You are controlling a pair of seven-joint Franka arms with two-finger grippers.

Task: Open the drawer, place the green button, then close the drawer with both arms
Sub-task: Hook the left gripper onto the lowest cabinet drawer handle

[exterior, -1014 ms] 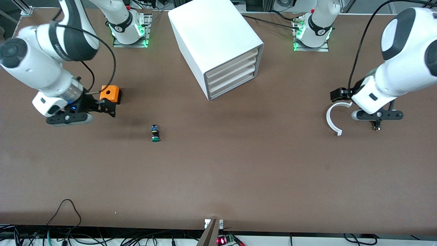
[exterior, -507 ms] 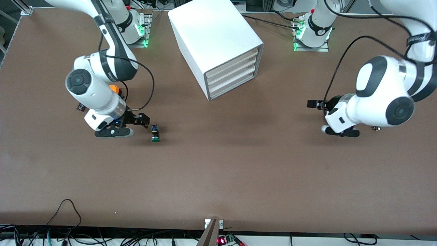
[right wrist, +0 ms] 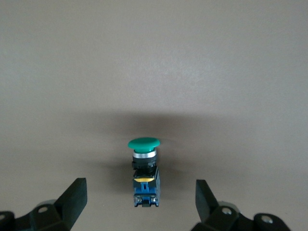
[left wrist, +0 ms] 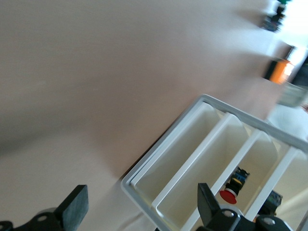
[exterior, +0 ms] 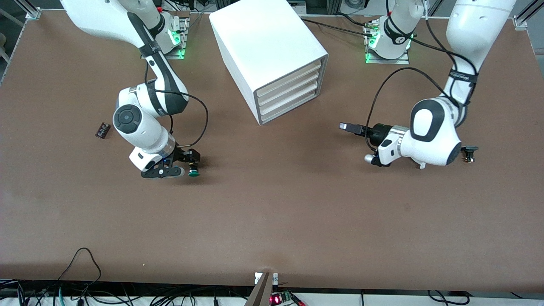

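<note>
The button, green cap and dark body, lies on its side on the table toward the right arm's end. My right gripper is still well above it and open. In the right wrist view the button lies between the two fingers with a gap on each side. The white cabinet stands at the back middle, and its lowest drawer is shut. My left gripper is open, well above the table, and points at the cabinet's front from a short way off.
A small black part lies toward the right arm's end, and another sits beside the left arm. The orange box shows only in the left wrist view. A red-capped button sits in one drawer. Cables run along the table's front edge.
The right gripper has swung from beside the orange box to the button. The left gripper has moved from over the white curved piece toward the cabinet's front. Both stay open.
</note>
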